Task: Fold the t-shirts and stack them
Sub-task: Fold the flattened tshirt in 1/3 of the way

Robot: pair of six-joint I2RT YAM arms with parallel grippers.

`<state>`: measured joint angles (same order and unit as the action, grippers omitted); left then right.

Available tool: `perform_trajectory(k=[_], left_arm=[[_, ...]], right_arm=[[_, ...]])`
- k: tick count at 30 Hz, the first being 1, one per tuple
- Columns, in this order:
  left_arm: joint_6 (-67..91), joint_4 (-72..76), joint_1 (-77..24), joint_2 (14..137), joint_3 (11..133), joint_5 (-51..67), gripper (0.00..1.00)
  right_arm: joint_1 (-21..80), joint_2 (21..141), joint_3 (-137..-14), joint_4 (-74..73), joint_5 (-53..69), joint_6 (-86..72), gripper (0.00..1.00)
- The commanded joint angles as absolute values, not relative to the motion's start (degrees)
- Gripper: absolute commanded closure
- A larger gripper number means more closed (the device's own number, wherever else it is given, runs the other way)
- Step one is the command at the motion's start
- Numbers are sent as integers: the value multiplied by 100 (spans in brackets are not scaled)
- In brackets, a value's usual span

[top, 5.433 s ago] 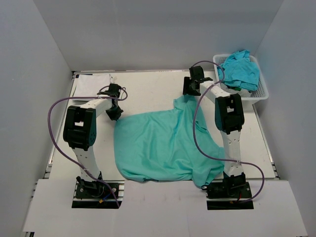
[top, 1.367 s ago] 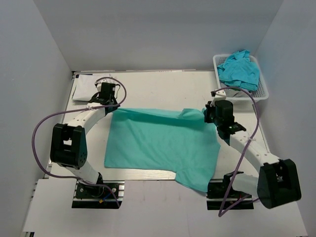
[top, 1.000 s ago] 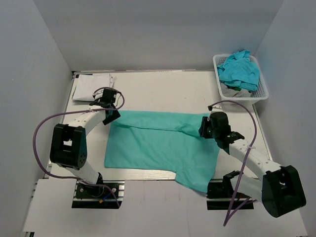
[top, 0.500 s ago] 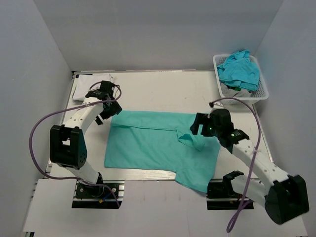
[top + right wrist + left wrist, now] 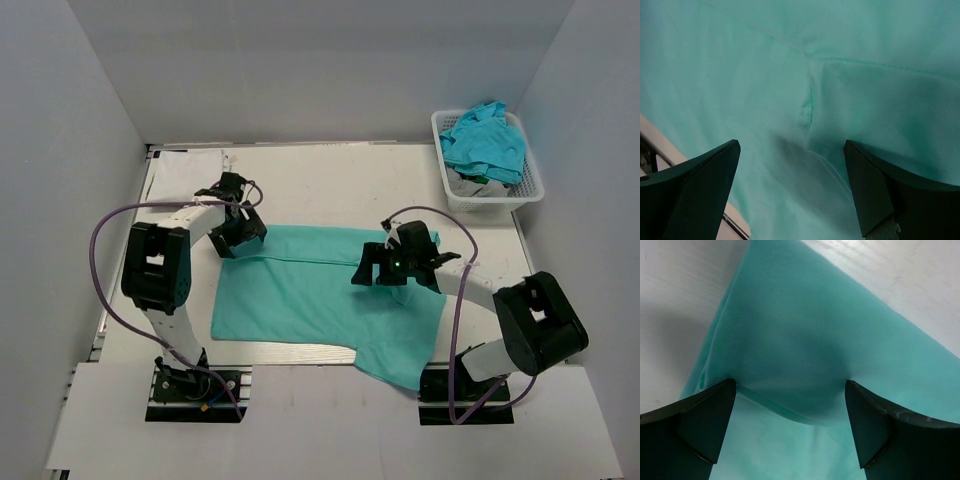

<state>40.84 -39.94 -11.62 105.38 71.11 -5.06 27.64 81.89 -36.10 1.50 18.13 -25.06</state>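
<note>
- across the middle of the white table [image 5: 330,185] you have a plain teal cloth t-shirt [image 5: 300,295] spread flat. its far edge is doubled over into a narrow band, which reads as the first fold laid down.
- the left gripper [image 5: 243,233] hangs over the far-left corner of that band. in the wrist view its jaws stand fully apart and the folded edge lies loose below them, so it holds nothing.
- the right gripper [image 5: 370,272] sits low over the right part of the shirt, near the sleeve seam. its jaws are just as wide and also empty, with only cloth beneath.
- the near-right corner of the shirt hangs past the near edge of the table, so i judge it wants pulling back before the next fold.
- a white folded cloth shirt [image 5: 185,165] lies at the far-left corner, likely where the stack begins.
- a heap of teal cloth shirts [image 5: 485,140] waits in the white plastic lattice basket [image 5: 527,190] at far right.
</note>
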Motion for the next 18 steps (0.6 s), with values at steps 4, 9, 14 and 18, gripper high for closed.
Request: perform_trajectory(k=[4, 9, 14, 18], left_arm=[[4069, -3894, -1063, 10679, 6917, -527, 0], [4069, -4077, -1063, 10679, 7276, -650, 0], [4017, -4359, -1125, 10258, 7724, -914, 0], [3964, -4623, -1178, 10178, 8085, -1046, 0]], right_arm=[[2812, 8227, -3261, 414, 2154, -2444, 10], [2769, 7833, -3515, -287, 1539, -2267, 10], [2742, 7286, -4025, -816, 619, -2312, 10], [2628, 7418, -4630, -1746, 44, -2513, 10]])
